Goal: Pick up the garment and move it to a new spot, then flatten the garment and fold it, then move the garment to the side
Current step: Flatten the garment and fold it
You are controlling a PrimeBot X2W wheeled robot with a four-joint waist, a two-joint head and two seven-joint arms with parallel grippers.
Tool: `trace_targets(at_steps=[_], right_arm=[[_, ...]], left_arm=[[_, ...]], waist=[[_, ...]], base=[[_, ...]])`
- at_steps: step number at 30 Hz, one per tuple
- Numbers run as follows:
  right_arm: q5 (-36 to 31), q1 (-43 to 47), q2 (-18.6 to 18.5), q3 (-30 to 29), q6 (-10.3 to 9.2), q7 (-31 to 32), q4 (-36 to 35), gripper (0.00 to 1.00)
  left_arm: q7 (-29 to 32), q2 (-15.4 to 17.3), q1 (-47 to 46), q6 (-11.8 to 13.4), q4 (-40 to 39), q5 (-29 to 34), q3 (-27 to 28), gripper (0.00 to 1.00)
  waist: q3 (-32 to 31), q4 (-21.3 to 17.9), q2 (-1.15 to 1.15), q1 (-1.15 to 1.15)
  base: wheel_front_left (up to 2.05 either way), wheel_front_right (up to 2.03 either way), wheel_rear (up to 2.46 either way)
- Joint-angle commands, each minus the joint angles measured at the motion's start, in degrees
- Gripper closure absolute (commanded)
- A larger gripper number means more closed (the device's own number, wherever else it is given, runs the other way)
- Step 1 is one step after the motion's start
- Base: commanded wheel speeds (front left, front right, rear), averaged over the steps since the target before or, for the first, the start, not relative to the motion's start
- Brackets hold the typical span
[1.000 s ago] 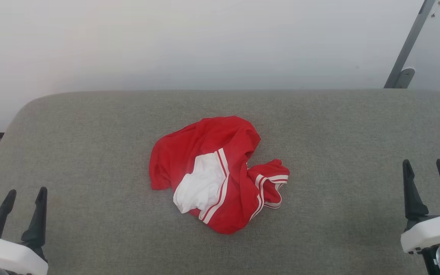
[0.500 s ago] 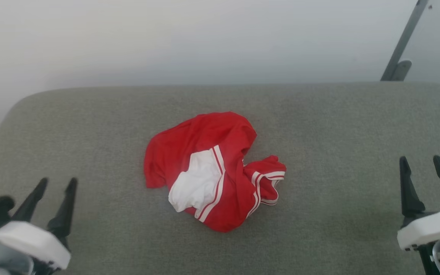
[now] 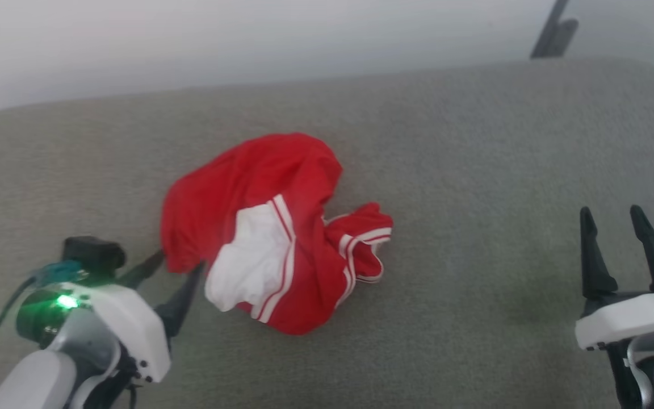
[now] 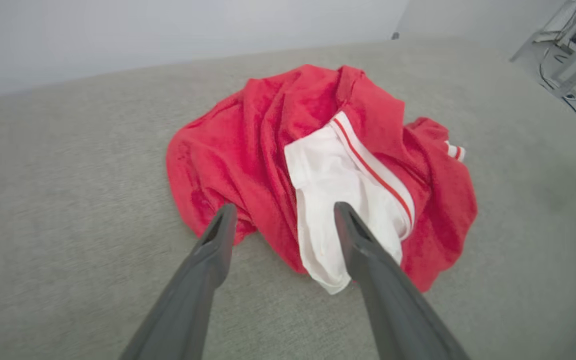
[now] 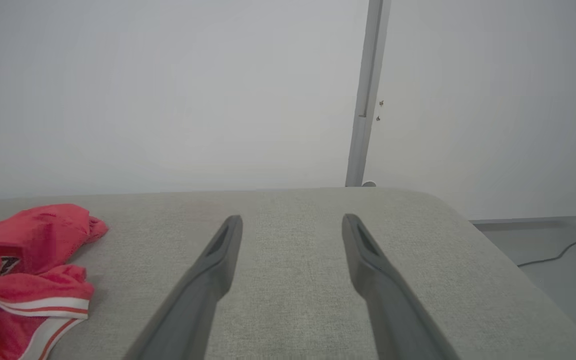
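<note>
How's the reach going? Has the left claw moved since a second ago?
Yes. The left claw has closed in on the shirt; its open tips now reach the shirt's edge.

Garment (image 3: 236, 187) on the upholstered surface (image 3: 474, 142)

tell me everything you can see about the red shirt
The red jersey-style shirt lies crumpled in a heap on the grey upholstered surface, not yet flattened. It looks like soft fabric, with a white sleeve panel on top, red-and-white striped trim at the openings, and part of a dark print visible in the right wrist view. The open left gripper has its fingers either side of the near edge; contact is unclear.
</note>
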Motion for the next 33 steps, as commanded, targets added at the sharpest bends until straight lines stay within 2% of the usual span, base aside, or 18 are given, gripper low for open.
trace_targets(at_steps=[1,8,13,14,15,22,33], right_arm=[[0.05,-1.06,0.27,0.20,-0.08,-0.72,0.25,0.00],[0.43,-2.93,0.88,1.64,-0.08,-2.87,3.24,0.00],[0.40,-3.74,0.79,1.81,-0.08,-3.91,5.14,0.00],[0.37,-3.86,0.75,1.78,-0.08,-4.06,5.32,0.00],[0.31,-3.97,0.72,1.75,-0.08,-4.25,5.50,0.00],[-0.46,-3.95,0.49,0.72,-0.08,-4.76,6.44,0.00],[-1.13,-2.78,0.13,-0.41,-0.08,-3.54,4.87,0.00]], left_arm=[[1.84,-0.39,-1.11,0.64,0.18,-0.19,-0.69,0.00],[10.48,-0.83,-2.90,3.47,1.67,-0.72,-3.55,0.00],[13.95,-0.99,-3.95,5.26,3.01,-0.49,-4.67,0.00],[14.17,-1.26,-4.15,5.38,3.16,-0.69,-4.74,0.73],[14.19,-1.08,-4.28,5.47,3.21,-0.30,-4.89,1.00],[13.05,-1.23,-4.83,6.74,0.54,-1.24,-3.10,1.00],[7.71,2.60,4.02,14.51,-7.63,-4.95,10.21,1.00]], waist=[[2.23,-2.05,0.00,0.00],[4.92,-4.84,0.00,0.00],[5.31,-5.41,0.00,0.00],[5.33,-5.42,0.00,0.00],[5.35,-5.40,0.00,0.00],[4.76,-3.81,0.00,0.00],[3.74,1.04,0.00,0.00]], base=[[0.00,0.00,0.00],[0.00,0.00,0.00],[0.00,0.00,0.00],[0.00,0.00,0.00],[0.00,0.00,0.00],[0.00,0.00,0.00],[0.00,0.00,0.00]])
